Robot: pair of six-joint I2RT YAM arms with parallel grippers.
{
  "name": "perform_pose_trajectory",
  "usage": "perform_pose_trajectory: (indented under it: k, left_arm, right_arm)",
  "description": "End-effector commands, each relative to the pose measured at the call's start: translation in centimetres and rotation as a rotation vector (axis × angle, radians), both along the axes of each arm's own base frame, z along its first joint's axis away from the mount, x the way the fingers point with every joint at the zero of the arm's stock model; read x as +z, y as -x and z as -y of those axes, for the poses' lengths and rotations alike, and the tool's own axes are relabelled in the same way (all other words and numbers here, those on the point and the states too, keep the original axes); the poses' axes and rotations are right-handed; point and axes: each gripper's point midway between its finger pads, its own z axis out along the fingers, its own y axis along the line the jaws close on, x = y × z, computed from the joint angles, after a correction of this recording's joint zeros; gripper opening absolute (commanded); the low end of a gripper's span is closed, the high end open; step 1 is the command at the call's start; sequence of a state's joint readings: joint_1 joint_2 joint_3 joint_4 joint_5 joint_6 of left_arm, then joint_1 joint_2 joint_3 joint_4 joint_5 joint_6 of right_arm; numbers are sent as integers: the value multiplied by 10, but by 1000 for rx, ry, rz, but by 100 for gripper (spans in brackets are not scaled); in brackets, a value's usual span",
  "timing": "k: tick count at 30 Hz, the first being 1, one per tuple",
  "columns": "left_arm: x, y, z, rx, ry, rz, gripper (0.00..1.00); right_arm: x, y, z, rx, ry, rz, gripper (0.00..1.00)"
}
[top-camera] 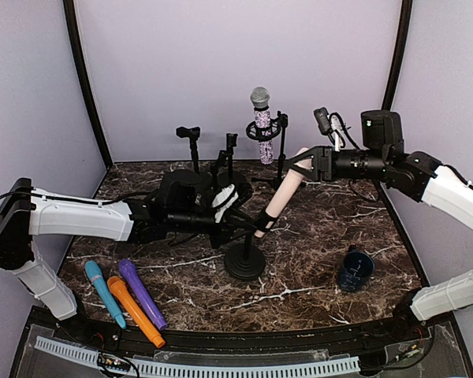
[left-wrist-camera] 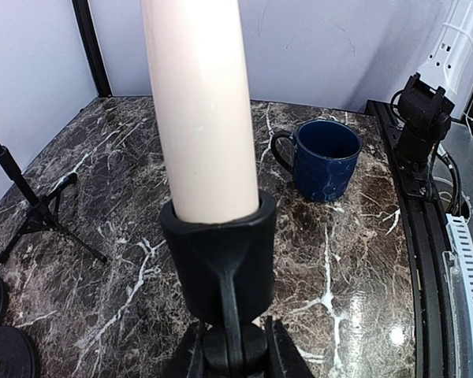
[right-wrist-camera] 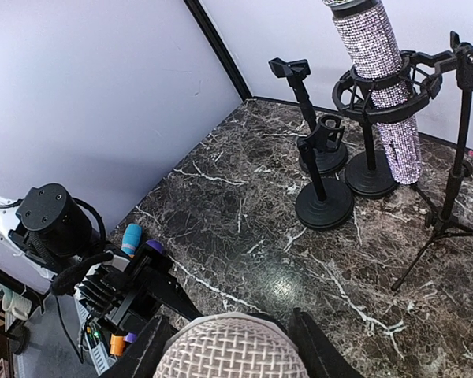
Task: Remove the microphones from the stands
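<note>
The right hand (right-wrist-camera: pixel 230 343) pinches the cream microphone (top-camera: pixel 281 194) by its mesh head, while the left hand (left-wrist-camera: pixel 235 356) seems clamped on the stand (top-camera: pixel 245 264) beneath.

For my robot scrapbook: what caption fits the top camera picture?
Left arm holds the black stand while right arm grips the cream microphone by its head.

top: high, near edge, downward | left wrist: close under microphone (left-wrist-camera: pixel 199 110), facing mug (left-wrist-camera: pixel 325 157) | right wrist: above same microphone's head
</note>
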State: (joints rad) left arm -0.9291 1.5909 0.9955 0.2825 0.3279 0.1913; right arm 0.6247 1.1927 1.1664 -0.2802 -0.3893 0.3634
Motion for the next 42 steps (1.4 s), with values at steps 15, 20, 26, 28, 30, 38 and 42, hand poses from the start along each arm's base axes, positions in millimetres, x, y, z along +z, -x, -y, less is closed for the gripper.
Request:
perform_pose_trajectory:
  k: [15,20,26,28,30,38,42]
  left_arm:
    - [-52,0,-23,39,-178,-73,0]
    - [-52,0,-24,40,-180,-72,0]
    - [-53,0,-24,44,-178,-78,0]
    - [-53,0,-24,45,-174,-80,0]
    - [-52,0,-23,46,-170,-81,0]
    - [-52,0,-23,47,-168,-82,0]
    - [-51,1,-23,45,-165,-82,0]
  right_arm:
    - [77,-54,48,-414,-57,88,29]
    - [81,-53,46,-403,-68,102,29]
    - [93,-40,39,-316,-106,154,29]
    - [103,-28,32,-235,-139,200,29]
    - [110,-17,27,-162,-157,236,29]
    - [129,25,18,50,-237,333,29]
    - [134,32,21,65,-250,351,29]
